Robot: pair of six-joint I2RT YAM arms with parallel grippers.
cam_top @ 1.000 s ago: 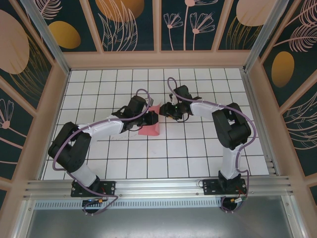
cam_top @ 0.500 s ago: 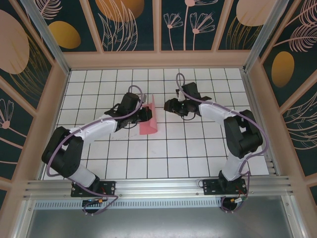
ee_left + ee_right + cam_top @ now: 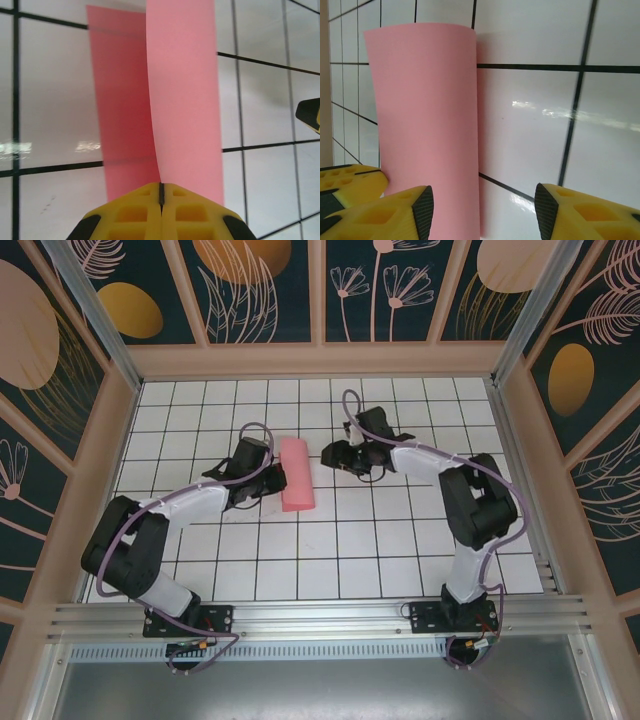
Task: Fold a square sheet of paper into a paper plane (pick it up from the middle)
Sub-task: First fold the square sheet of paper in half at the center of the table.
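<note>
Your left gripper [image 3: 161, 200]: jaws closed tip to tip at the near edge of the paper [image 3: 185, 100]; you cannot tell whether they pinch a layer. Your right gripper [image 3: 482, 207]: jaws apart, low over the table [image 3: 545, 75], just beside the paper's other side. The paper lies between both grippers, doubled into a long strip, its upper flap apparently bowed. Step, as judged: the first lengthwise fold. Next, you likely press the flap flat and sharpen the crease, keeping edges matched.
</note>
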